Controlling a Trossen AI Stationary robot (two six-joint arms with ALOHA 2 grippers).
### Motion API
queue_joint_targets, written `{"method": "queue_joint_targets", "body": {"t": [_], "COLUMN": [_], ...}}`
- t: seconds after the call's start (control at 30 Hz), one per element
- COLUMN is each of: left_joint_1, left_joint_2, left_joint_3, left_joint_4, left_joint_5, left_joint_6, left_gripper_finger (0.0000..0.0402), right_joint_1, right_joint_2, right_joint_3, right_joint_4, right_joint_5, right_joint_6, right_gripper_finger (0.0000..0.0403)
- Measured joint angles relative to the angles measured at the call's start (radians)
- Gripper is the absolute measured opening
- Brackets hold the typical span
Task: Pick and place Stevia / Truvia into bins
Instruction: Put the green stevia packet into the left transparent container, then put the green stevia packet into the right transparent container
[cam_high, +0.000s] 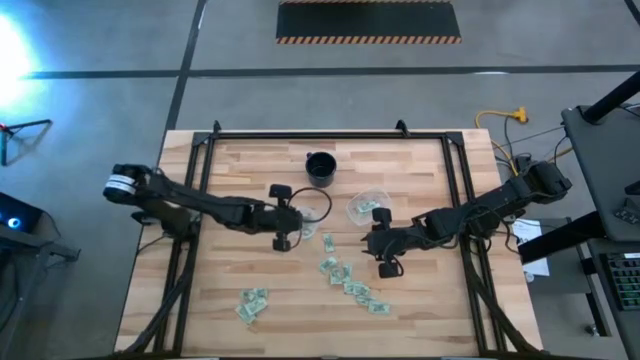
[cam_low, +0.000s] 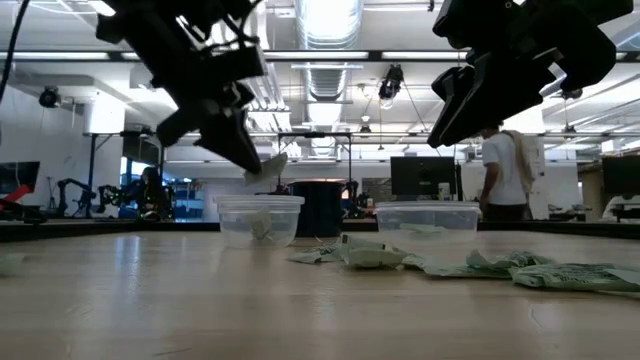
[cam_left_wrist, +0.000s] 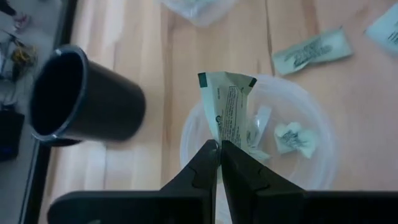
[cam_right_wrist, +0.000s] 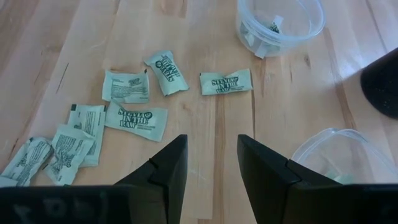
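Pretty sure I was in a robotics lab or some industrial workshop space. My pale wooden-plank table (cam_high: 300, 290) sat on a grey concrete floor (cam_high: 120, 40) with a black mat edged in yellow-black hazard stripes (cam_high: 368, 22). Overhead were exposed silver ventilation ducts (cam_low: 322, 75) and long ceiling strip lights (cam_low: 70, 55). Across the room I saw dark computer monitors (cam_low: 415, 178), other machinery, and a person in a white shirt (cam_low: 503, 172) standing at a bench.

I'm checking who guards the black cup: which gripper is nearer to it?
Left. The left gripper, shut on a packet, hovers just below-left of the black cup; the right gripper hangs open farther off, over the loose packets.
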Motion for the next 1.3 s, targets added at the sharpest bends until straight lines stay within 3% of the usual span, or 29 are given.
{"method": "queue_joint_targets", "body": {"t": [0.23,0.5,0.63,0.8,1.07,1.3], "left_joint_1": [0.008,0.008,0.008,-0.020,-0.089,-0.137], "left_joint_2": [0.053,0.031,0.017,-0.044,-0.158,-0.219], "left_joint_3": [0.003,0.006,0.013,0.021,0.019,-0.006], "left_joint_4": [0.038,0.051,0.018,-0.003,-0.050,-0.095], "left_joint_5": [0.030,0.029,0.025,0.021,0.015,-0.008], "left_joint_6": [0.053,0.072,0.073,0.070,0.032,-0.056], "left_gripper_finger": [0.0013,0.0079,0.0100,0.0105,0.0105,0.0105], "right_joint_1": [0.000,0.000,0.000,0.000,-0.001,-0.003], "right_joint_2": [0.000,0.000,0.020,0.100,0.203,0.295], "right_joint_3": [0.000,-0.003,-0.004,-0.003,0.003,0.106], "right_joint_4": [0.000,0.004,0.091,0.218,0.252,0.254], "right_joint_5": [0.000,0.000,-0.004,-0.113,-0.141,-0.199], "right_joint_6": [0.000,0.000,-0.038,-0.129,-0.161,-0.199], "right_gripper_finger": [0.0132,0.0132,0.0132,0.0132,0.0132,0.0132]}}
